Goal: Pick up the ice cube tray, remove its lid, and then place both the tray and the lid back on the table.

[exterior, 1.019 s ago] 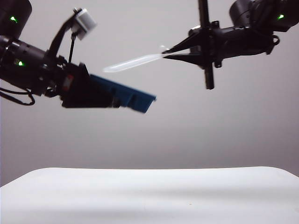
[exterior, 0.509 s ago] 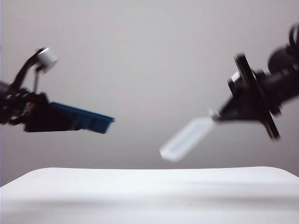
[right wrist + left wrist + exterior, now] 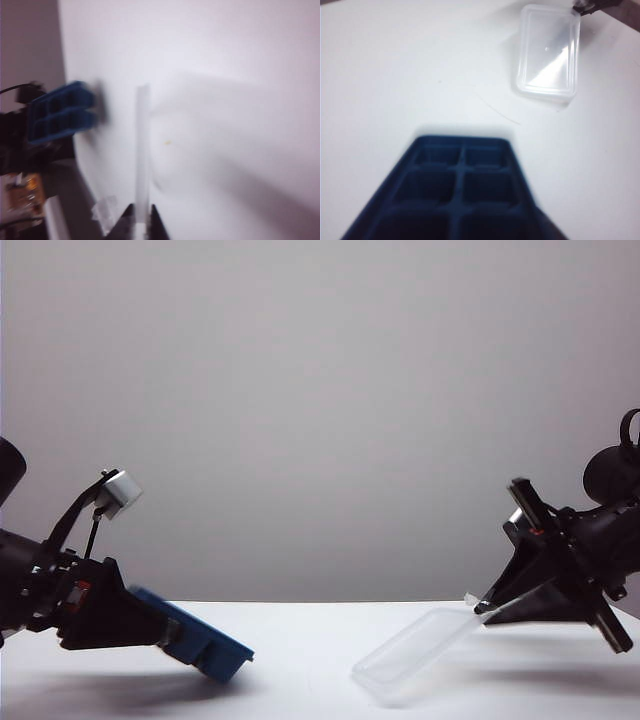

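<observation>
In the exterior view's lower left, the left gripper grasps the ice cube tray, which tilts down with its far corner at or just above the table. At lower right, the right gripper is clenched on the edge of the lid, whose low end reaches the tabletop. Tray and lid lie well apart.

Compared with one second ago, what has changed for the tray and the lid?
Both arms came down and apart. The left gripper lowered the blue tray to the table on the left; the right gripper lowered the lid on the right. Each is still held, tilted, far end on or near the table.
</observation>
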You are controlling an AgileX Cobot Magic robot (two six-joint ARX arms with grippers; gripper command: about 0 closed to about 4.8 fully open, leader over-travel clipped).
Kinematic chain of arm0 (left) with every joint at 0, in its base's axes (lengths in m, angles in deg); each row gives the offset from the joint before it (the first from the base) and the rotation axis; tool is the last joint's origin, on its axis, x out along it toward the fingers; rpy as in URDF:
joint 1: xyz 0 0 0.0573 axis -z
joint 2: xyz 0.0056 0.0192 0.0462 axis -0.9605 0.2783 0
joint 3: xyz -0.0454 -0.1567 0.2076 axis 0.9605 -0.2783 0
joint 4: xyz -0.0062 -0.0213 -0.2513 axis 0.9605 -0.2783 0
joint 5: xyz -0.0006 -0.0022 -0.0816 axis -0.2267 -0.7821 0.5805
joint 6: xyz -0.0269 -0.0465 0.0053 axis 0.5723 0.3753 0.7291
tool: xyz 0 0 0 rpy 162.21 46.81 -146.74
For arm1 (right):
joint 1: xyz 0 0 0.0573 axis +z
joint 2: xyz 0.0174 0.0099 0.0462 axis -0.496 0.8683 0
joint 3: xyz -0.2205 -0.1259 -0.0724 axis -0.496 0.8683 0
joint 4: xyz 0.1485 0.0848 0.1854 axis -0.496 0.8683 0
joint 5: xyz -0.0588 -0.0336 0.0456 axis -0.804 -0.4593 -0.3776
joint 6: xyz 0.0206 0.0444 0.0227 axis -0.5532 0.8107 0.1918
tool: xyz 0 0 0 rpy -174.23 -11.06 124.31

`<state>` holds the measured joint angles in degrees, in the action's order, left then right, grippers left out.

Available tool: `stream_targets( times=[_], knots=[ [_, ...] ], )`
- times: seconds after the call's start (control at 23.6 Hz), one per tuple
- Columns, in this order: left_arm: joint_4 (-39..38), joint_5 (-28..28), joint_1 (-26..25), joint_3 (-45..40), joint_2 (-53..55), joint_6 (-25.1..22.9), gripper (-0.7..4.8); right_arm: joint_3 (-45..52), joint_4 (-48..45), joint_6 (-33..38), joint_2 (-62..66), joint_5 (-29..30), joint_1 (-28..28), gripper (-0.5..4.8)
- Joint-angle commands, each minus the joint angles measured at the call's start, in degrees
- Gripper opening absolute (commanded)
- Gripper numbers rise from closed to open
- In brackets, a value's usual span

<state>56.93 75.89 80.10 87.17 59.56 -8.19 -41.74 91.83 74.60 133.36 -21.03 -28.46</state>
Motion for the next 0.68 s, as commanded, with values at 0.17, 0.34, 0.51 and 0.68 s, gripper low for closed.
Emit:
stream_targets(
  times=[0.17, 0.34, 0.51, 0.68],
  knots=[
    [2.69, -1.88, 0.39, 0.04, -0.39, -0.42, 4.79, -0.15, -1.51, 0.04, -0.31, -4.37, -1.88, 3.08],
    [7.17, -1.88, 0.37, 0.04, -3.5, 8.57, 4.79, -0.15, -1.44, -0.72, -3.39, -3.89, -3.28, 3.94],
    [3.8, -6.6, 0.37, 0.04, -16.37, 14.58, 4.79, -0.15, -1.75, -2.03, -14.14, -8.81, -3.39, 3.91],
    [-11.04, -17.27, 0.37, 0.04, -34.95, 15.3, 4.79, -0.11, -1.27, -2.16, -28.96, -16.02, -3.41, 2.47]
  ],
)
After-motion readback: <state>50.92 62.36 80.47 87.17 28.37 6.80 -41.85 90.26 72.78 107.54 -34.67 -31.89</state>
